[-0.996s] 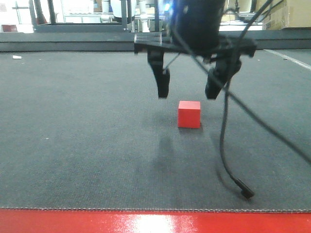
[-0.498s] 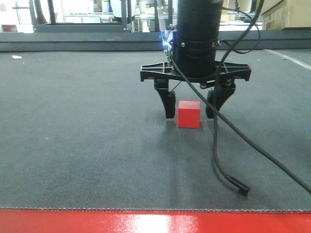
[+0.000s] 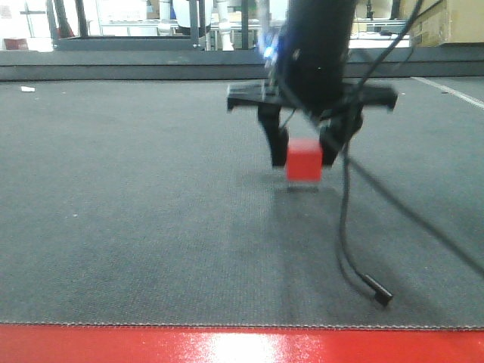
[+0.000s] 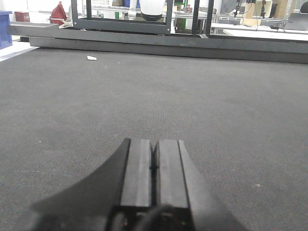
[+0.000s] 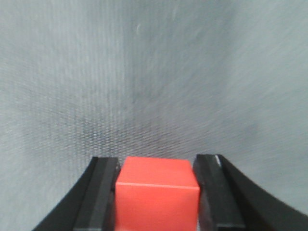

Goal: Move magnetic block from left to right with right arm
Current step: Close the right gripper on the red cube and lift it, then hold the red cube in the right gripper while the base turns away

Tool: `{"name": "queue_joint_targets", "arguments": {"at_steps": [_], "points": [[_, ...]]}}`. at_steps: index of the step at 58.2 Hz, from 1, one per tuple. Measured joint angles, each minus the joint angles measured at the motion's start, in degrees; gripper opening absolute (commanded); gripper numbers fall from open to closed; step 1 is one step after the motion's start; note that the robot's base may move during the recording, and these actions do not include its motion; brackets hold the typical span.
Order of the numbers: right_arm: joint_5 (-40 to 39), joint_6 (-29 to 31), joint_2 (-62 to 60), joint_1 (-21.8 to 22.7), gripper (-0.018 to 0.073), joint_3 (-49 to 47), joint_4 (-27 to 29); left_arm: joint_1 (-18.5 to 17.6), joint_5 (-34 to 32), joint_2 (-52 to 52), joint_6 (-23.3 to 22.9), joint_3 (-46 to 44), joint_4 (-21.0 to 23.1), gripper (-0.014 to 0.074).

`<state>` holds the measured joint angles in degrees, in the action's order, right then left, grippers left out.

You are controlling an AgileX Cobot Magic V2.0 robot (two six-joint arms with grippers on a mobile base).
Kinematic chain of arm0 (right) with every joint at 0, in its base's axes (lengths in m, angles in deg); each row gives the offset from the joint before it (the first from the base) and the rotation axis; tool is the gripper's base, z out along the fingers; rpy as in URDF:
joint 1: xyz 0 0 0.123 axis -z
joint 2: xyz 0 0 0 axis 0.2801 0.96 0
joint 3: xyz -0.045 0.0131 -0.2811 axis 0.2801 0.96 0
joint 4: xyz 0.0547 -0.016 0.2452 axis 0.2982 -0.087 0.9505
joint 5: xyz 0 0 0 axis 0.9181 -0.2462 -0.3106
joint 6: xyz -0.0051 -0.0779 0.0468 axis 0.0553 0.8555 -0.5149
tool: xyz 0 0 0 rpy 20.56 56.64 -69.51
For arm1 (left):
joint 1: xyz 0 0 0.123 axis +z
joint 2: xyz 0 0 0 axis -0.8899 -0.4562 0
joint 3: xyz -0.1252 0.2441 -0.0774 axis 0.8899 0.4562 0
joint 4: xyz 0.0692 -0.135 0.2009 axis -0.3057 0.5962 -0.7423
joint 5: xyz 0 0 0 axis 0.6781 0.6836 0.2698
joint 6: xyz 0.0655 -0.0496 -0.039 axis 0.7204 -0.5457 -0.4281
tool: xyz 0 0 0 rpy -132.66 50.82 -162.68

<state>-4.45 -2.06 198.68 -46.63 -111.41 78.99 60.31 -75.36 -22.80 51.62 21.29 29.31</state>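
Now, block: magnetic block (image 3: pixel 305 159), a red cube, is pinched between the two fingers of the right gripper (image 3: pixel 305 151). It sits a bit right of centre in the front view.
Block height: looks just clear of the mat (image 3: pixel 136 227), with a thin shadow line under it. The frame is motion-blurred, so not certain.
Wrist check: in the right wrist view the block (image 5: pixel 156 197) fills the gap of the right gripper (image 5: pixel 157 175). The fingers (image 5: pixel 211 192) touch both side faces; the top and near faces are visible.
Right arm: right arm (image 3: pixel 318 38) comes down near vertical, crossbar (image 3: pixel 378 97) level above the block, blue light on its upper part.
Cable: black cable (image 3: pixel 344 227) hangs just right of the block in the picture. Its plug end (image 3: pixel 378 291) is down at mat level near the front edge.
Left gripper: left gripper (image 4: pixel 155 144) is held well above the mat, fingers pressed flat together.
Mat: dark grey carpet with a red strip (image 3: pixel 242 346) along the near edge. A white scrap (image 4: pixel 91 58) lies far back on the left.
Containers: cardboard box (image 3: pixel 446 21) behind the mat at top right. Blue bin (image 4: pixel 4 29) at the left edge of the left wrist view, only a corner in frame. Contents of both not visible; the block is well apart from the box.
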Motion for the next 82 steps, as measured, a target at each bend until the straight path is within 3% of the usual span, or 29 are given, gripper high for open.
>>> {"name": "queue_joint_targets", "arguments": {"at_steps": [11, 27, 37, 53, 70, 82], "points": [[-2.1, 11.4, -9.6, 3.5, 0.023, 3.9, 1.5, 0.0, 0.0, 0.0, 0.0, 0.0, 0.0, -0.0126], [-9.4, 21.6, -29.4, 12.6, 0.023, 23.8, 5.4, 0.0, 0.0, 0.0, 0.0, 0.0, 0.0, -0.0126], [-13.4, 23.5, -42.0, 16.8, 0.023, 38.1, 5.5, 0.0, 0.0, 0.0, 0.0, 0.0, 0.0, -0.0126], [-18.6, 24.8, -66.3, 17.4, 0.023, 56.9, 5.8, 0.0, 0.0, 0.0, 0.0, 0.0, 0.0, -0.0126], [-17.2, 24.9, -88.4, 17.4, 0.023, 60.0, 3.9, 0.0, 0.0, 0.0, 0.0, 0.0, 0.0, -0.0126], [-16.8, 24.9, -97.0, 17.4, 0.023, 60.0, 3.5, 0.0, 0.0, 0.0, 0.0, 0.0, 0.0, -0.0126]]}}
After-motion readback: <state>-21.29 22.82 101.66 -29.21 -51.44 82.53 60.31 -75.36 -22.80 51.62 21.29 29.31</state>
